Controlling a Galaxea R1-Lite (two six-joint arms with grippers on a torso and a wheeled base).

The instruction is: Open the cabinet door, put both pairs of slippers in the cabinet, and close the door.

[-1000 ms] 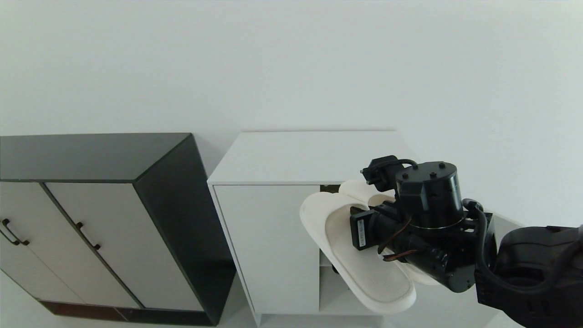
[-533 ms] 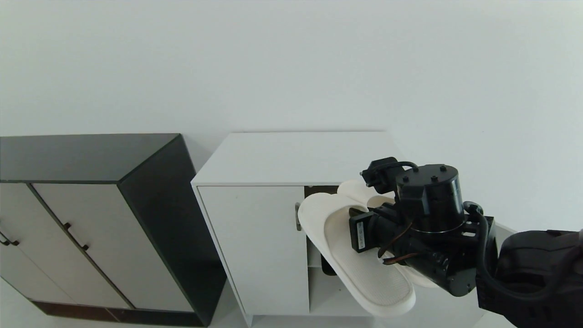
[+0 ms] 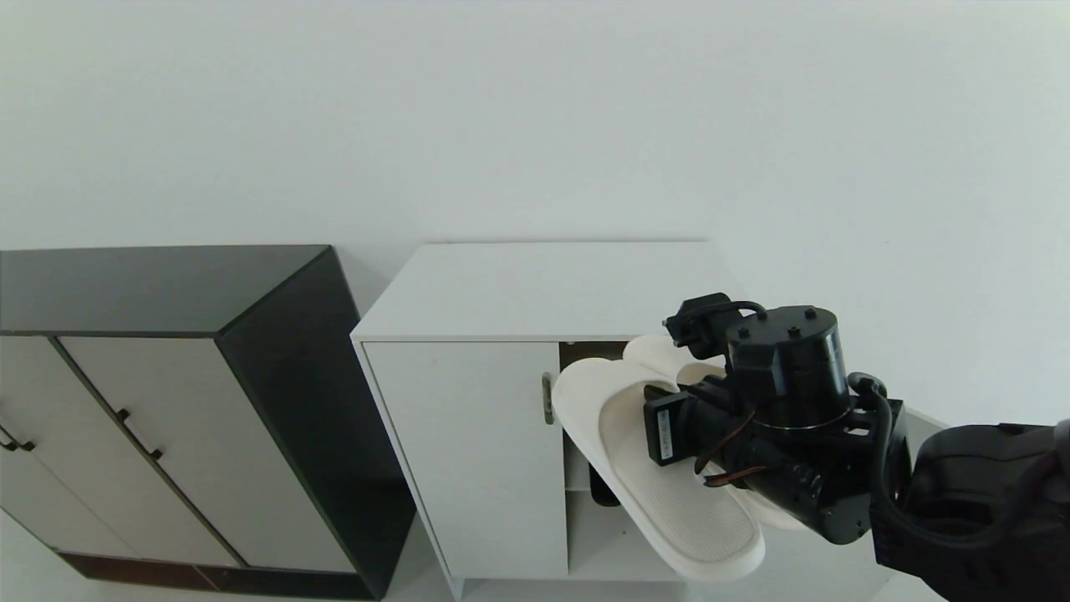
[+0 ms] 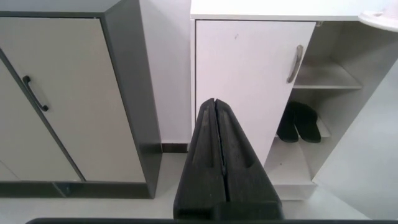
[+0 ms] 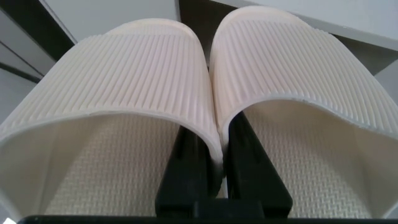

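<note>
White wall [image 3: 535, 125]; slippers [image 3: 669, 502] before open cabinet [image 3: 543, 288].

Noted: the cream slippers [image 5: 143, 68] have ribbed straps and finely dotted footbeds. The white cabinet [image 3: 468, 451] is plain, with a grey metal handle [image 4: 295, 63]. The black slippers [image 4: 298, 121] are plain. The second cabinet [image 3: 318, 401] has a black carcass and pale grey doors. The left gripper [image 4: 215, 106] is black.

Blk right arm [image 3: 970, 493] w/ cables [image 3: 875, 451], screw-topped wrist [image 3: 786, 351]; blk left gripper [image 4: 215, 102].

Plain white wall [image 3: 535, 109] behind a black-framed sideboard [image 3: 167, 284]
</note>
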